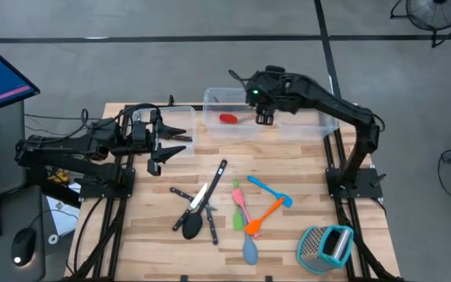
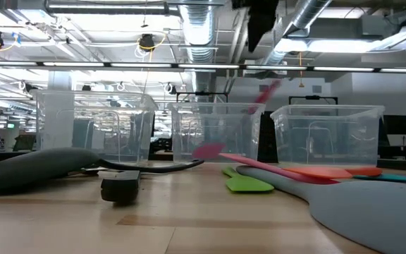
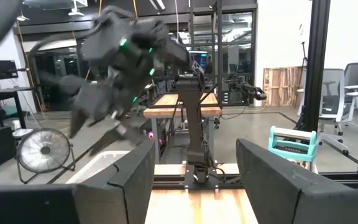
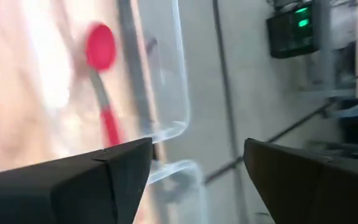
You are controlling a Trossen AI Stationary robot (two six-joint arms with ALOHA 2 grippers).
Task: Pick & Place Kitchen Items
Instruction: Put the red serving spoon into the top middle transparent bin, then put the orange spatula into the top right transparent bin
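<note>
Over middle bin [image 1: 232,125], right hand [image 1: 265,119] wide open, empty; red spoon [image 1: 229,118] inside.

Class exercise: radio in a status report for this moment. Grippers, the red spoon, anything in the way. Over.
Right gripper open above the middle bin. Red spoon in that bin, released. Left gripper open, waiting over the left bin. Nothing in the way.

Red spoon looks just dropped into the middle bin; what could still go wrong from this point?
The right gripper, open, hangs at the middle bin rim, so pulling away could nudge it. The red spoon blurs mid-fall in the low view and might bounce. The remaining utensils overlap, with a steel knife crossing the black spoon, making clean picks harder.
</note>
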